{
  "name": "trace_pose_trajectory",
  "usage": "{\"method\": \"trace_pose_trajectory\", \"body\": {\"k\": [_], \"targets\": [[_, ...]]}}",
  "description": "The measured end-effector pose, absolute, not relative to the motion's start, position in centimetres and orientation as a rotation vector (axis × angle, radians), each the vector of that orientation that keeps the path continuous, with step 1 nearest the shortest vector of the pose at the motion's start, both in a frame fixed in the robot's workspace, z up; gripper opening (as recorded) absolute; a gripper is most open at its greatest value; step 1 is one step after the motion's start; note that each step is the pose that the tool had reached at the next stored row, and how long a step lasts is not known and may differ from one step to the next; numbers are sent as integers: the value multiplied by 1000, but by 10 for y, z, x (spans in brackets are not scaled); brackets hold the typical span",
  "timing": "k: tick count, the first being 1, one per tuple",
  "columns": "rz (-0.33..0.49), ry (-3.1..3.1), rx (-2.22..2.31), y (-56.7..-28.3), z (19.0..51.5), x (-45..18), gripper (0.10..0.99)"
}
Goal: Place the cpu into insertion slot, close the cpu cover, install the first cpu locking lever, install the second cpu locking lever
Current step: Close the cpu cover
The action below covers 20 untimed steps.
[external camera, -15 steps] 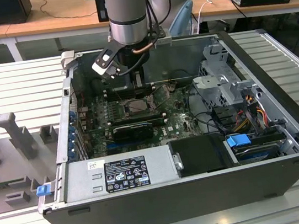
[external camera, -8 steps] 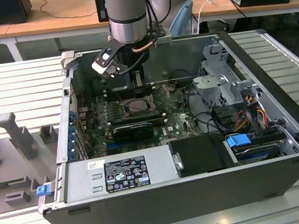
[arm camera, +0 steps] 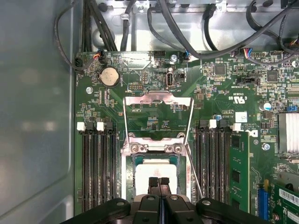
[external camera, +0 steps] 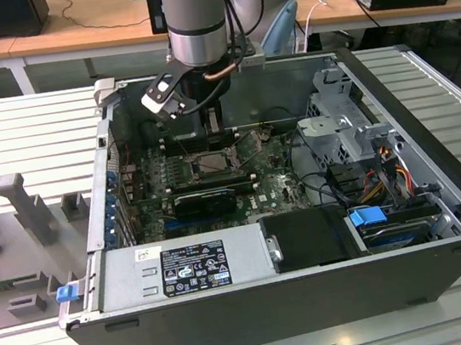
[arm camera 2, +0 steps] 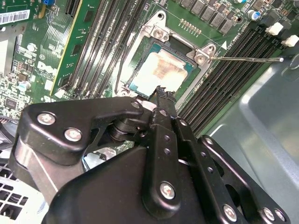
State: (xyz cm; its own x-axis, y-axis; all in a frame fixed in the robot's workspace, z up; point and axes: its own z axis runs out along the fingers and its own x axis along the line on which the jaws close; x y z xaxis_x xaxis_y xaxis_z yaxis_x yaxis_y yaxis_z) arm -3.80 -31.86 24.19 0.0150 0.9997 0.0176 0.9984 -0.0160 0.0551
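The cpu, a pale square chip with a smeared face, lies in the insertion slot on the green board; in the second wrist view the cpu lies flat inside the insertion slot's metal rim. The cpu cover stands swung open beyond the slot, and the board shows through its cut-out. My gripper hovers over the chip's near edge, shut with nothing between its fingers. In the second wrist view the gripper tips sit just above the chip. A thin locking lever sticks out unlatched beside the slot.
Rows of black memory slots flank the socket on both sides. Cables hang over the board's far edge by the case wall. The exterior view shows the open computer case, with the power supply and drive bays.
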Motion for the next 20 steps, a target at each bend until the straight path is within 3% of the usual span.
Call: {"method": "trace_pose_trajectory", "body": {"k": [20], "targets": [[80, 2185, 2219, -318, 251, -38, 106]]}}
